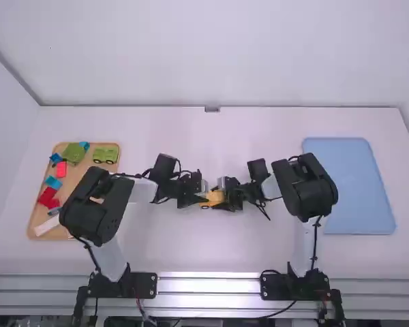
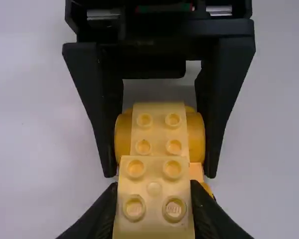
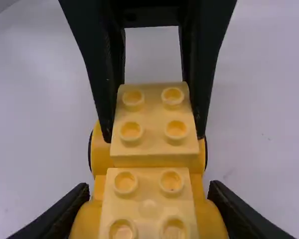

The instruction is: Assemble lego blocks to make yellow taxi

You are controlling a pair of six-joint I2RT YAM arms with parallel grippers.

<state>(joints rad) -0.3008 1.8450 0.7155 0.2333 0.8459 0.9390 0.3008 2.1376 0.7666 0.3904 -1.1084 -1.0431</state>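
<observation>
Seeing, well to the left of the jaws of the left gripper (image 1: 202, 198), a tan wooden tray (image 1: 73, 180); finding on it a boxy green plastic vehicle body (image 1: 105, 156), a rounded green plastic piece (image 1: 73, 152), small red plastic bricks (image 1: 48, 197), small blue plastic bricks (image 1: 53, 182) and a long white piece (image 1: 46, 226). Moving rightward, finding the left gripper's jaws closing in on a pale yellow, four-studded plastic brick (image 2: 154, 199) from both sides, gripping it firmly. Tracing between both pairs of jaws, just above the white worktop (image 1: 191, 252), the partly built yellow brick taxi (image 1: 212, 198), being held at both ends. Seeing the jaws of the right gripper (image 1: 223, 199) gripping its rounded yellow plastic sides (image 3: 87, 221), with a second pale yellow studded brick (image 3: 149, 204) sitting between them. Finding, well to the right of these jaws, a flat pale blue plastic tray (image 1: 354, 184), lying beyond the right arm's elbow.
</observation>
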